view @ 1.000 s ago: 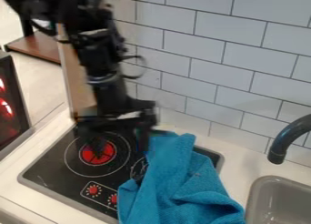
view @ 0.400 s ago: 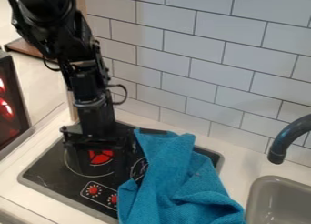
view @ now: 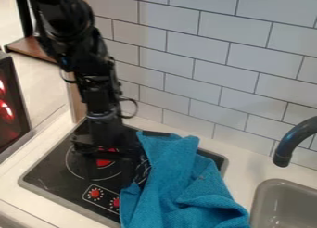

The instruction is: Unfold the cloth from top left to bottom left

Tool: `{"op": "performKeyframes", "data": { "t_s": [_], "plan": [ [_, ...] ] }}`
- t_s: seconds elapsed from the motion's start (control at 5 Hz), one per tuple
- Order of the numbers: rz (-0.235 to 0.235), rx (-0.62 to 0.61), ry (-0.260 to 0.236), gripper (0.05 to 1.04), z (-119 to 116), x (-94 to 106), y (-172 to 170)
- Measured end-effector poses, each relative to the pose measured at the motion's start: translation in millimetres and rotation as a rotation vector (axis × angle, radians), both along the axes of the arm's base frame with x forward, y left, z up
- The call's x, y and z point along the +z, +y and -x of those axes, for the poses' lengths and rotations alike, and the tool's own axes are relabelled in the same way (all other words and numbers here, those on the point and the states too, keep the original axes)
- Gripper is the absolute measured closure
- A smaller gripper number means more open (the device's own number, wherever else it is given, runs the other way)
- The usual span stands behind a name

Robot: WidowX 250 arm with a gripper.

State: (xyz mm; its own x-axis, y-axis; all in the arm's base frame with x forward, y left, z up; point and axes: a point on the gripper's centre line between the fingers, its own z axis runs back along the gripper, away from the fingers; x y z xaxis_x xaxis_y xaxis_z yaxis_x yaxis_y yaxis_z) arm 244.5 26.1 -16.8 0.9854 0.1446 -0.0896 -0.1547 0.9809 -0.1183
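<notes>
Panel [view: 14, 116] of dark material, lit by red glowing spots, is seen at the left edge, and behind it a brown wooden shelf [view: 31, 48] is partly hidden by the black arm [view: 99, 90]. The arm is angled down from the upper left, in front of an upright wooden board [view: 77, 102]. Below, a black cooktop [view: 46, 176] with a grey rim is set into the white desk [view: 17, 178]. The gripper [view: 108, 176] is held pointing down over the left part of the cooktop, with its fingers spread apart and nothing gripped between them; a red burner disc [view: 104, 162] is partly covered from sight by it. Nearer the front, two red knobs [view: 95, 193] are marked out by a white outline. Just beside the gripper, to its right, the blue cloth [view: 180, 176] is bunched in loose folds over the right part of the cooktop. Its narrower upper end is laid near the back edge, and its wide lower part is spread over the desk to the bottom edge of the view. The wall behind is covered with pale rectangular tiles [view: 167, 83]. At the far right, a grey sink [view: 265, 190] is set near the cloth's lower right corner, and a dark curved faucet [view: 294, 139] is positioned above it.
</notes>
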Motion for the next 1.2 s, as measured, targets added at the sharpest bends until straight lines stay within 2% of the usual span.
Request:
{"op": "performKeyframes", "data": {
  "t_s": [0.4,0.6,1.0,1.2],
  "plan": [
    [-0.007,-0.084,-0.003,0.084,-3.5,-4.3,-31.6],
    [-0.013,-0.068,0.007,0.145,-6.9,-11.0,-32.9],
    [-0.045,-0.026,-0.022,0.745,-12.3,-17.3,-28.1],
    [-0.050,-0.017,-0.024,0.933,-12.1,-17.8,-27.4]
  ]
}}
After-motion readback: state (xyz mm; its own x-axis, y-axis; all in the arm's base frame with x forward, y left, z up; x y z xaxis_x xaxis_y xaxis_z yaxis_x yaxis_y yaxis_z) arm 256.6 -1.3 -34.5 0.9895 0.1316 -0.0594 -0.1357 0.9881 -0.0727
